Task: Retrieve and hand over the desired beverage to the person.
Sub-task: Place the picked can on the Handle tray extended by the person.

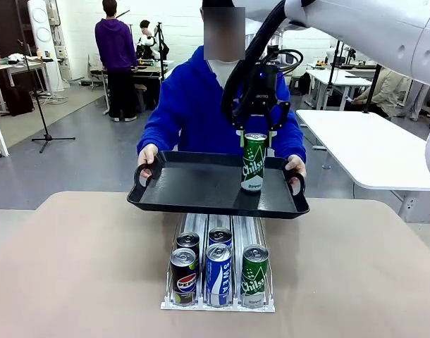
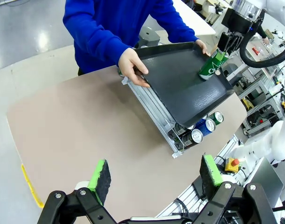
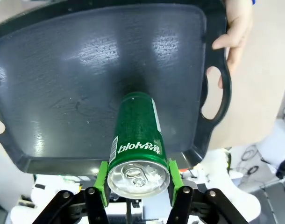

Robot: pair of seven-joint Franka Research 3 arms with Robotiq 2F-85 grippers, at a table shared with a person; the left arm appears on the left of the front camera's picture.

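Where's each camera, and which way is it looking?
Front view: between the arms, looking across the table at the person; the right gripper, shut on the green can.
Left wrist view: on the left arm, looking down over the table; the open left gripper below.
Right wrist view: on the right arm, looking past its fingers, down the can onto the tray.
All three share can and tray.

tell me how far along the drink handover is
Done: a green can is out of the rack and seems to stand on the black tray that the person holds over the table. In hand: the right claw is shut on that can. Left: open the claw and pull clear. The left claw hangs open, holding nothing.
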